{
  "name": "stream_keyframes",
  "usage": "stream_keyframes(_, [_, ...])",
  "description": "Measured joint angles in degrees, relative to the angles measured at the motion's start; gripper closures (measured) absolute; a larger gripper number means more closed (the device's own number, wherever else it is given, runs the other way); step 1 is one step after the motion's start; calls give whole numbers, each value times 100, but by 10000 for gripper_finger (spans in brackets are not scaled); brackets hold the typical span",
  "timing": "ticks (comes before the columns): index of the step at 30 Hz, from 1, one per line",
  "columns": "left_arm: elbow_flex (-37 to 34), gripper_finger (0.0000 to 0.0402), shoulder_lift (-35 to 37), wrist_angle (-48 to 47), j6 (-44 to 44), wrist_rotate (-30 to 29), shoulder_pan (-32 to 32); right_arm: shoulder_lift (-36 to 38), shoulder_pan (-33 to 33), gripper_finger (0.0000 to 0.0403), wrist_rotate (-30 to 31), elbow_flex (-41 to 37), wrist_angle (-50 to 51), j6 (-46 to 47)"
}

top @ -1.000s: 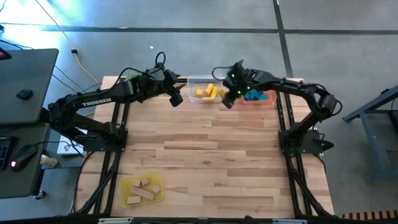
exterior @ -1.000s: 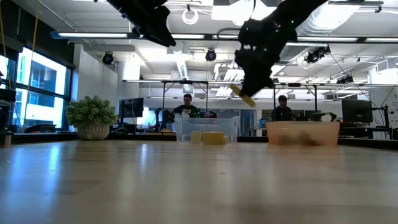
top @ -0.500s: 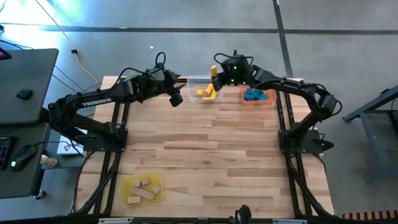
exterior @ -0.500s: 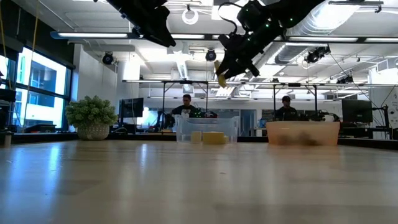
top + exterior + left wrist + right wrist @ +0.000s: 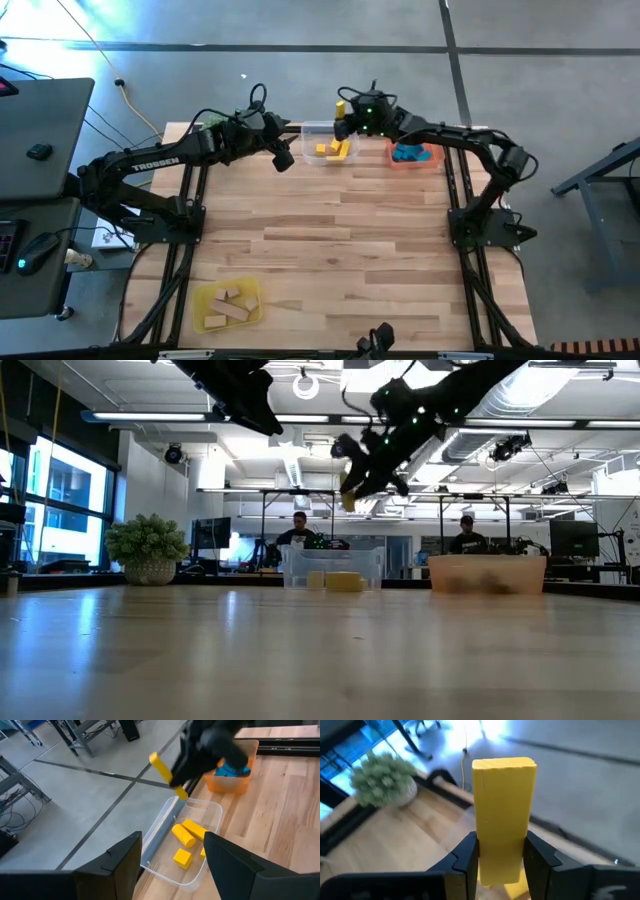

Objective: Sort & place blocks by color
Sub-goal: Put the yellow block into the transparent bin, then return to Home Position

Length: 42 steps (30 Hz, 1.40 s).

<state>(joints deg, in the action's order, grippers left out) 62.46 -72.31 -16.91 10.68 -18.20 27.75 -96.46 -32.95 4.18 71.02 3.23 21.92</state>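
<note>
**Yellow bar carried over the clear tray**

As I look from my left side across to my right, my left gripper (image 5: 283, 158) hangs high near the clear tray (image 5: 309, 128), its fingers spread wide and holding nothing; it is only waiting. The clear tray holds several yellow blocks (image 5: 186, 834) already. A second ago my right gripper (image 5: 344, 112) was down between the two far trays, beside the orange tray (image 5: 432, 162); now it has swung up and across, so it sits above the clear tray's far side. Its fingers are pinched tight on a yellow bar (image 5: 503, 815), which stands up between them. I judge that this bar is bound for the yellow pile, and that what remains is lowering and letting go. The orange tray holds blue blocks (image 5: 409, 153), and the yellow tray (image 5: 206, 297) at the near left corner holds plain wood blocks (image 5: 228, 310).

The only writing I can read is "TROSSEN" on my left arm (image 5: 150, 162).
</note>
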Motion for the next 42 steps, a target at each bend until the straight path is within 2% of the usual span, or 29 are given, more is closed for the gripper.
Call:
stream_keyframes(12, [0, 200, 0, 0, 0, 2, -2, -1010, 79, 309, -360, -2, 247, 276])
stream_keyframes(23, [0, 200, 0, 0, 1, 46, 0, -1200, 149, 309, -278, -4, 671, 74])
stream_keyframes(25, [0, 200, 0, 0, 3, 109, 0, -1200, 151, 296, -280, -4, 675, 61])
stream_keyframes(29, [0, 200, 0, 0, 2, 133, -2, -1200, 151, 239, -128, -4, 686, 56])
stream_keyframes(32, [0, 200, 0, 0, 2, 133, 0, -1200, 151, 212, -93, -4, 682, 119])
stream_keyframes(37, [0, 200, 0, 0, 2, 134, -2, -1200, 149, 205, -135, 63, 778, 236])
stream_keyframes(42, [0, 200, 0, 0, 0, 320, 0, -1198, 179, 203, -178, 578, 1194, -40])
